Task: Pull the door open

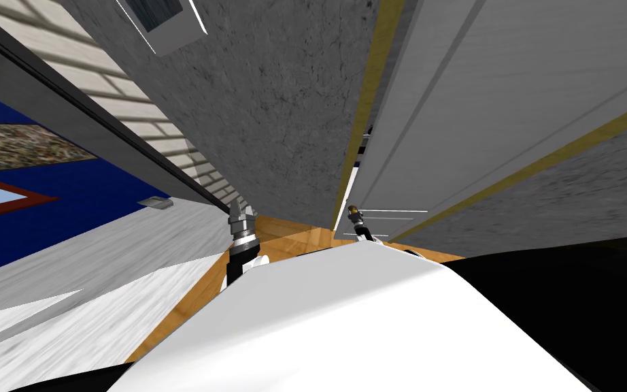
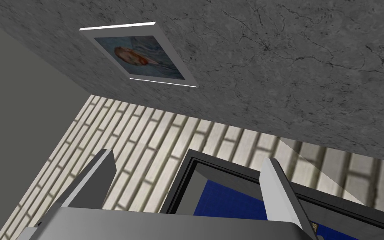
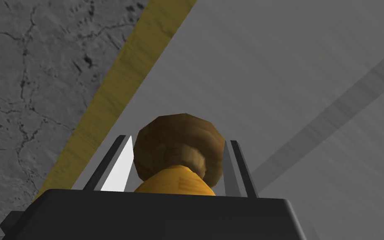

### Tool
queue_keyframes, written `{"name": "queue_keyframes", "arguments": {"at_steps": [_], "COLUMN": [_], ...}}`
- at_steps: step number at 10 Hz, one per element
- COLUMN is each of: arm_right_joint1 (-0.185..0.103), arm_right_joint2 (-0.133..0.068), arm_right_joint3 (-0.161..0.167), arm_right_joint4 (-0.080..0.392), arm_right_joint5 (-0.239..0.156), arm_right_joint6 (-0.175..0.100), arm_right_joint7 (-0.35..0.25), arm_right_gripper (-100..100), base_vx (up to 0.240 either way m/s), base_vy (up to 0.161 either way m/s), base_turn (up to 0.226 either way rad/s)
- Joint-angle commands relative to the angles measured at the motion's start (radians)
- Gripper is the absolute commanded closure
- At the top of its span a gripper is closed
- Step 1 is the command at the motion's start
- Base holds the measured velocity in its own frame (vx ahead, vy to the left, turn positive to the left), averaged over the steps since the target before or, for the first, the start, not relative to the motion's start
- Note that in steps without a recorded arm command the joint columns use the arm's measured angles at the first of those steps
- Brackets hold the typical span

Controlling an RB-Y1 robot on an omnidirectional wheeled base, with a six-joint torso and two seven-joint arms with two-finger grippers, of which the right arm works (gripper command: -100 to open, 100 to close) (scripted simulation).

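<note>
Door (image 3: 295, 75): pale grey, faintly streaked. Frame strip (image 3: 116, 91): mustard, grained. Knob (image 3: 178, 143): mottled brown, neck orange-yellow, possibly wood. Wall (image 3: 16, 83): dark grey, cracked. Brick wall (image 2: 145, 137): cream, grey joints.

— What's the knob (image 3: 178, 146) pinched in the right gripper (image 3: 178, 141) made of?
— It's brown and matt with a wood-like grain. Its neck, nearer the gripper's body, is yellower and smoother.
— And the door (image 3: 295, 66) beyond the fingertips?
— Plain grey and matt, faintly streaked. The strip (image 3: 116, 87) beside it has a yellowish wood grain.
— Past that strip?
— A grey wall (image 3: 20, 91), rough, pitted and cracked like plaster.
— The fingers (image 3: 118, 166)?
— Smooth and light grey. Beneath the gripper, the floor (image 1: 292, 241) is glossy wood.
</note>
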Motion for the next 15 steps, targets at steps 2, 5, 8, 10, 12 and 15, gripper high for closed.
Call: {"name": "queue_keyframes", "arguments": {"at_steps": [2,5,8,10,12,15], "arm_right_joint1": [0.003,-0.002,-0.008,-0.012,-0.016,-0.017], "arm_right_joint2": [0.007,0.007,0.008,0.008,0.009,0.009], "arm_right_joint3": [0.007,0.012,0.02,0.024,0.028,0.03], "arm_right_joint4": [0.008,0.01,0.013,0.016,0.018,0.019], "arm_right_joint5": [-0.011,-0.024,-0.042,-0.054,-0.064,-0.068], "arm_right_joint6": [0.008,0.011,0.014,0.017,0.018,0.019], "arm_right_joint7": [-0.064,-0.121,-0.202,-0.255,-0.296,-0.317], "arm_right_gripper": [100,100,100,100,100,100], "base_vx": [-0.035,-0.04,-0.05,-0.06,-0.054,-0.033], "base_vy": [-0.012,-0.012,-0.019,-0.021,-0.017,-0.011], "base_turn": [0.027,0.034,0.041,0.045,0.035,0.016]}}
